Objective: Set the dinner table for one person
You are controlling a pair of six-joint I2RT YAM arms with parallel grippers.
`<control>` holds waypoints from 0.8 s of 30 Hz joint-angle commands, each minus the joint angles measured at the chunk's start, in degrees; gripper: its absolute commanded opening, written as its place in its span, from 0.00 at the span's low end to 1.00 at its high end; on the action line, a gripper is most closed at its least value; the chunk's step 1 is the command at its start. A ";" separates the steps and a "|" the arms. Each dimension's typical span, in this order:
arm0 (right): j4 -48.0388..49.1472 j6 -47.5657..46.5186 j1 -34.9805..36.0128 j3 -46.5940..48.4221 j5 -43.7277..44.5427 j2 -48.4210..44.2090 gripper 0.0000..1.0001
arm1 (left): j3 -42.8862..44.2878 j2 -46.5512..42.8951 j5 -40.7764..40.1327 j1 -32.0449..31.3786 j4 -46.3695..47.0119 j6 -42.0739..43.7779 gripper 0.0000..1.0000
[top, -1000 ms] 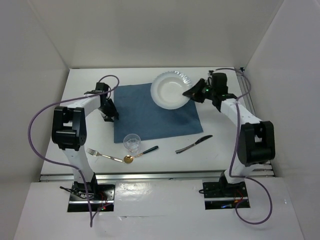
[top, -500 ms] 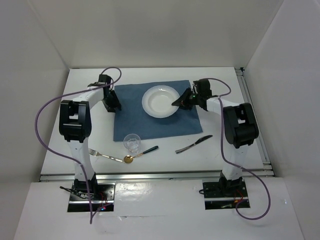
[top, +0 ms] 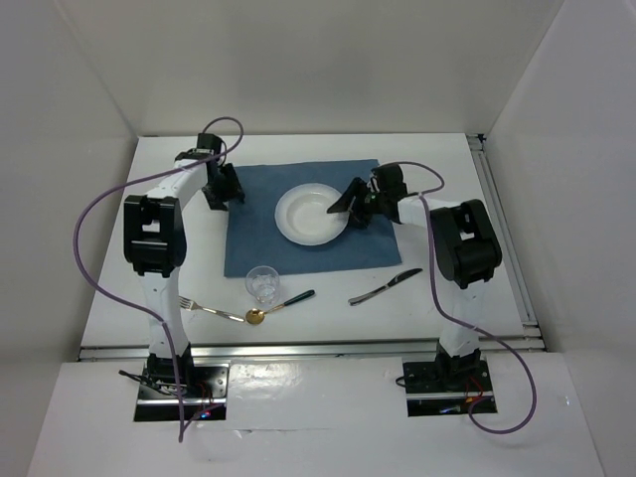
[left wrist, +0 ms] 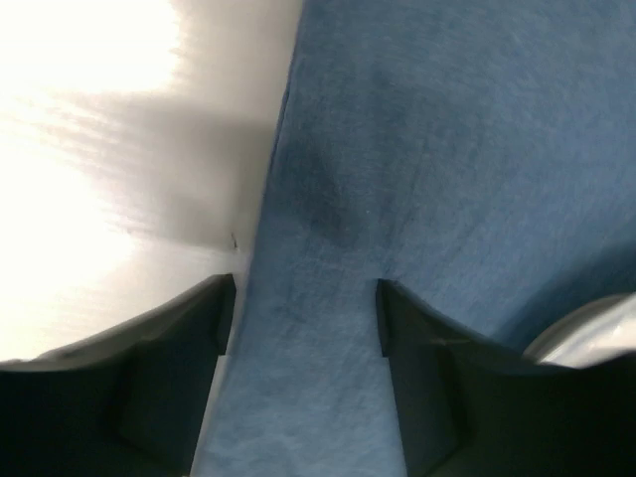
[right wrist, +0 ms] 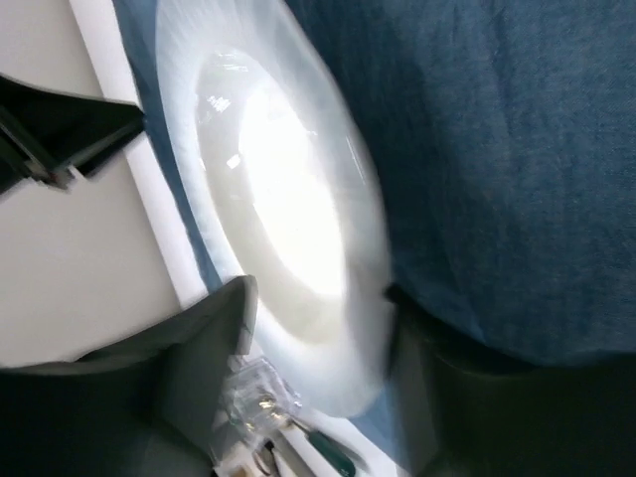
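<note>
A white plate [top: 313, 214] lies on the blue cloth [top: 268, 248] in the middle of the dinner table [top: 437, 159]. My right gripper [top: 350, 204] is low at the plate's right rim. In the right wrist view it [right wrist: 318, 328] stands open, with the plate [right wrist: 278, 199] rim between its spread fingers [right wrist: 199, 348]. My left gripper [top: 221, 189] sits at the cloth's left edge. The left wrist view shows it [left wrist: 303, 318] open over the flat cloth [left wrist: 447, 149], one finger [left wrist: 189, 348] above the bare table [left wrist: 99, 149].
A clear glass [top: 262, 283] stands at the cloth's near left corner. A fork [top: 199, 306] and a green-handled spoon [top: 278, 306] lie in front of it. A knife [top: 386, 286] lies near the cloth's near right corner. White walls enclose the table.
The right gripper carried the plate from the back right onto the middle of the cloth and opened. The left gripper shifted back along the cloth's left edge and opened.
</note>
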 commanded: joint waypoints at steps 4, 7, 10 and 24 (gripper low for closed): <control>-4.08 -3.45 1.15 4.95 6.99 -4.80 0.97 | -0.05 -6.15 -4.92 0.35 -4.27 2.62 0.92; -11.56 -5.65 1.15 6.44 13.84 -7.70 0.99 | -0.05 -11.42 -4.92 0.35 -5.67 3.23 0.94; -17.44 -7.41 1.15 5.84 20.88 -14.44 0.99 | -4.86 -19.41 -4.40 -0.26 -5.67 5.16 0.92; -21.24 -21.11 -0.36 -7.53 18.28 -38.47 0.96 | -37.31 -54.66 -2.02 -14.85 -9.71 1.58 0.86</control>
